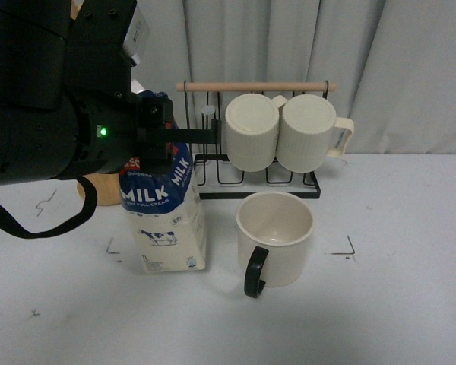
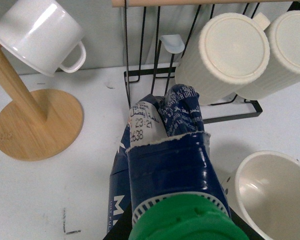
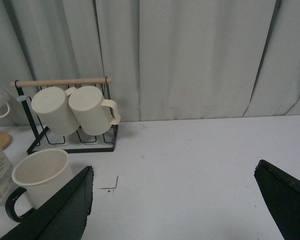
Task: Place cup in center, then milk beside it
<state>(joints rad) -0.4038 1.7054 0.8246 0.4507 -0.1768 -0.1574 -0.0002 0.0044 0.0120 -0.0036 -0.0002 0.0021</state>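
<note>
The cup (image 1: 277, 235), cream-white with a black handle, stands upright on the center (image 1: 330, 270), a bare grey patch of tabletop between black corner marks. It also shows in the left wrist view (image 2: 270, 192) and the right wrist view (image 3: 37, 180). The milk (image 1: 163, 217) stands upright just left of the cup, on the table. My left gripper (image 1: 156, 141) is shut on the milk's top; its green cap (image 2: 187, 222) shows at the bottom of the left wrist view. My right gripper (image 3: 175, 200) is open and empty above bare table, right of the cup.
A black wire rack (image 1: 251, 182) with a wooden bar holds two ribbed cream mugs (image 1: 285, 131) behind the cup. A small white mug (image 2: 40, 32) hangs on a wooden stand (image 2: 37, 125) at the back left. Grey curtains hang behind.
</note>
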